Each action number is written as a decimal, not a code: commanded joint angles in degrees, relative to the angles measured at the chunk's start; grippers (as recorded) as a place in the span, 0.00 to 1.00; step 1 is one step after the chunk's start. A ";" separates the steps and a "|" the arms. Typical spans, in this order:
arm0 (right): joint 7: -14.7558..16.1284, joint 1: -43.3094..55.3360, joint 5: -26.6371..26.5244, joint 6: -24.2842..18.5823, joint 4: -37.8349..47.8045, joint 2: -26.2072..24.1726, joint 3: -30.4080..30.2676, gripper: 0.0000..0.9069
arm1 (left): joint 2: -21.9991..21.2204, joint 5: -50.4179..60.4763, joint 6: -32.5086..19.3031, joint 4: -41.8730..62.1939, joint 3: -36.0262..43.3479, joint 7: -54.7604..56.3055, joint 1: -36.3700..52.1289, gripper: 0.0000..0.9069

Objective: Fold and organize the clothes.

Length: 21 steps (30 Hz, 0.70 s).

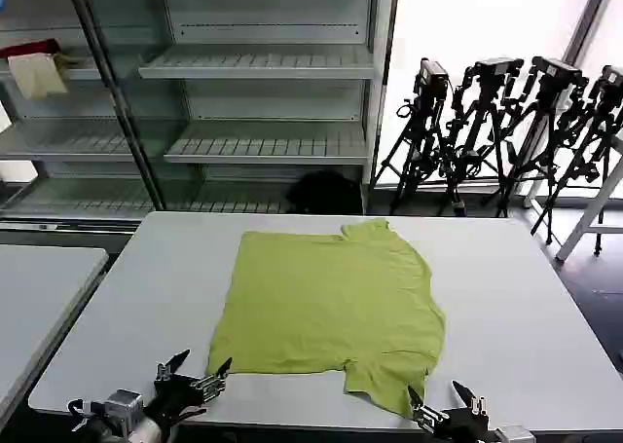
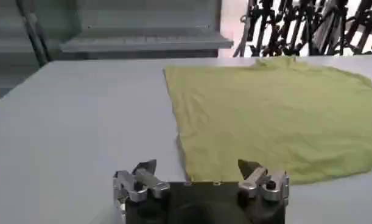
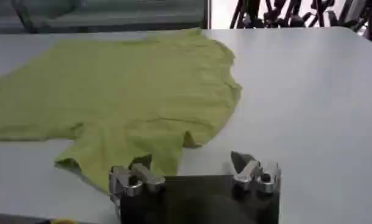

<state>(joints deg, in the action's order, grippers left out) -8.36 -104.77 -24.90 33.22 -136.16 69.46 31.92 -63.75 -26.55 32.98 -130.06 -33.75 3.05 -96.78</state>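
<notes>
1. At the near edge of the pale grey rectangular table (image 1: 506, 307), the left gripper (image 1: 193, 367) hovers with its two metal fingers spread apart and nothing between them, just short of the shirt's near left corner.
2. The right gripper (image 1: 440, 398) sits at the same near edge, fingers likewise parted and empty, just beside the near sleeve of the shirt.
3. The plain lime-green short-sleeved cotton t-shirt (image 1: 331, 302) lies spread flat at the middle of the table, unfolded, with its straight hem facing the left side; one sleeve points toward the right gripper, the collar faces the right side.
4. Beyond the table stand grey metal shelving racks (image 1: 263, 102).
5. To the far right, black camera tripods (image 1: 496, 131) cluster by the bright window.
</notes>
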 commanded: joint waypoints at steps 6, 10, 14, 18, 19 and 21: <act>0.55 0.57 0.35 0.02 0.96 0.66 -1.31 0.02 | -1.12 1.44 0.06 1.89 0.79 0.84 -0.52 0.49; 1.14 1.23 0.92 0.03 1.20 1.05 -2.28 0.00 | -1.37 1.35 0.06 1.94 1.06 0.76 -0.51 0.03; 1.74 1.89 1.07 0.04 1.37 1.22 -2.77 0.00 | -1.58 1.46 0.06 1.83 1.41 0.61 -0.50 0.01; 1.95 2.10 1.10 0.06 1.27 1.23 -2.90 0.00 | -1.55 2.08 0.09 1.87 1.60 -0.06 -0.65 0.01; 1.96 2.13 1.09 0.07 1.18 1.22 -2.90 0.00 | -1.54 2.21 0.09 1.97 1.61 -0.43 -0.69 0.01; 2.06 2.17 1.05 0.08 1.16 1.21 -2.80 0.00 | -1.42 2.19 0.09 1.88 1.69 -0.75 -0.88 0.01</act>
<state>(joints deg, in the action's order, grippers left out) -6.47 -102.79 -23.95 33.34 -135.09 70.59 29.52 -65.19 -24.67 32.87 -128.45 -32.33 3.15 -97.22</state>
